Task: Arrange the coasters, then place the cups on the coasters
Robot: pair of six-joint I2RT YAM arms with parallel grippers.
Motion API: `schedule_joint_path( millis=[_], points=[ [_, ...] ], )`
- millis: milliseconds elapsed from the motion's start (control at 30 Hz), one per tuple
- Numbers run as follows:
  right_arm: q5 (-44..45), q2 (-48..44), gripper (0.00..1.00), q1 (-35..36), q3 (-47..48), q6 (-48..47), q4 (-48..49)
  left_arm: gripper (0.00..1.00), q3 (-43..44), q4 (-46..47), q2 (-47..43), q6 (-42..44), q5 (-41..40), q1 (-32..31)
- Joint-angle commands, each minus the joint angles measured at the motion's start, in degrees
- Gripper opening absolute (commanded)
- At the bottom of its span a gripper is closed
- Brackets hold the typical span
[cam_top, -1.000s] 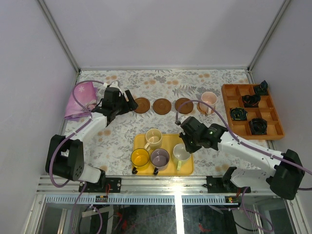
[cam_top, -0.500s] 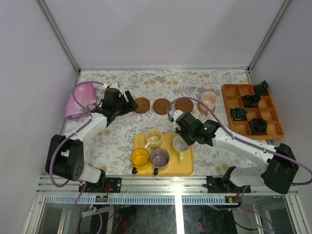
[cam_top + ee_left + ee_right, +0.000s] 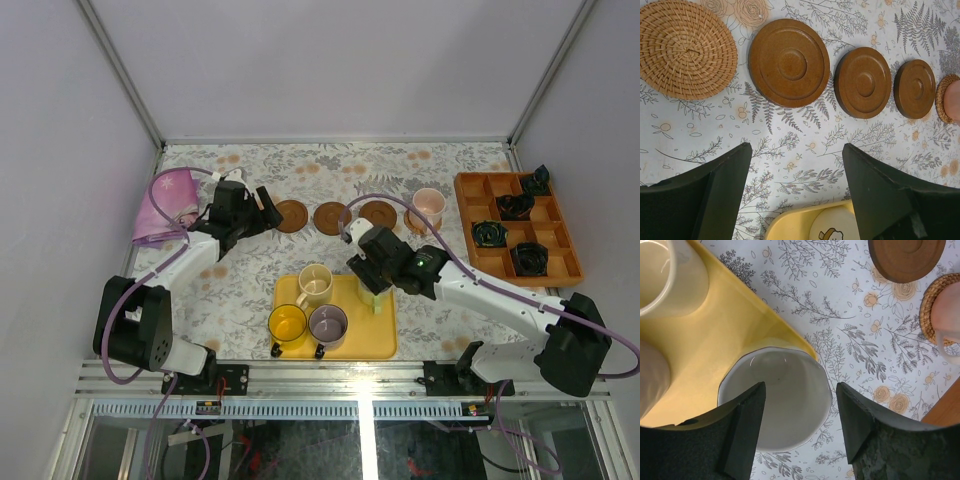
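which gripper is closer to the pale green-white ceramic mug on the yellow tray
Right. The right gripper hangs directly over the pale green-white mug, open jaws either side of its rim. The left gripper is far off, by the row of round brown wooden coasters.

The bench (image 3: 250, 290) wears a white cloth printed with grey ferns and peach roses. Three brown coasters (image 3: 789, 62) (image 3: 862, 82) (image 3: 914, 88) carry turned rings; the woven coaster (image 3: 687, 49) is straw-tan. On the yellow tray (image 3: 385, 340) are a yellow cup (image 3: 287, 323), a cream cup (image 3: 315, 284), a purple-grey cup (image 3: 327, 323) and a white cup (image 3: 777, 400). The pink cup (image 3: 429, 203) tops tan wicker. The compartment box (image 3: 480, 250) is orange.
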Motion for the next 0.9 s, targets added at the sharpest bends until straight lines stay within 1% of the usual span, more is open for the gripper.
schedule_joint_path(
  millis=[0, 100, 167, 200, 233, 300, 433, 500, 600, 667, 733, 867],
  points=[
    [2.97, -1.77, 0.68, 0.43, 1.98, 0.86, 2.92, 0.73, -0.72, 2.84, -1.37, -0.32, -0.45, -0.24],
    [3.95, -2.08, 0.76, 0.43, 2.64, 1.85, 3.18, 0.73, -0.93, 2.99, -1.49, -0.41, -0.32, -0.22],
    [5.45, -2.19, 0.89, 0.38, 3.19, 2.71, 3.22, 0.73, -0.95, 2.94, -1.54, -0.33, -0.38, -0.20],
    [6.52, -2.30, 0.98, 0.40, 3.44, 3.33, 3.33, 0.73, -0.95, 2.98, -1.54, -0.32, -0.37, -0.19],
    [7.28, -2.44, 1.00, 0.39, 3.78, 3.96, 3.24, 0.74, -0.95, 2.99, -1.57, -0.32, -0.34, -0.19],
    [9.84, -3.20, 0.99, 0.36, 4.63, 5.76, 3.48, 0.73, -0.95, 2.98, -1.57, -0.24, -0.33, -0.20],
    [20.68, -6.76, 0.99, 0.43, 5.78, 11.41, 5.14, 0.74, -0.89, 2.99, -1.50, -0.15, -0.27, -0.20],
    [25.42, -9.82, 0.99, 0.42, 5.62, 13.83, 7.71, 0.74, -0.79, 3.06, -1.53, -0.06, -0.33, -0.20],
    [30.23, -13.10, 0.99, 0.38, 3.90, 18.05, 11.34, 0.74, -0.54, 3.16, -1.08, -0.06, -0.19, -0.24],
    [29.97, -14.82, 0.99, 0.41, 2.44, 17.86, 13.07, 0.73, -0.23, 3.16, -0.78, -0.06, -0.12, -0.20],
    [26.66, -15.64, 0.99, 0.39, 1.58, 16.57, 12.85, 0.74, -0.12, 3.32, -0.74, 0.07, 0.02, -0.24],
    [24.75, -15.00, 0.99, 0.39, 3.15, 23.54, 4.27, 0.73, 0.04, 3.09, -0.56, 0.12, -0.15, -0.19]
  ],
)
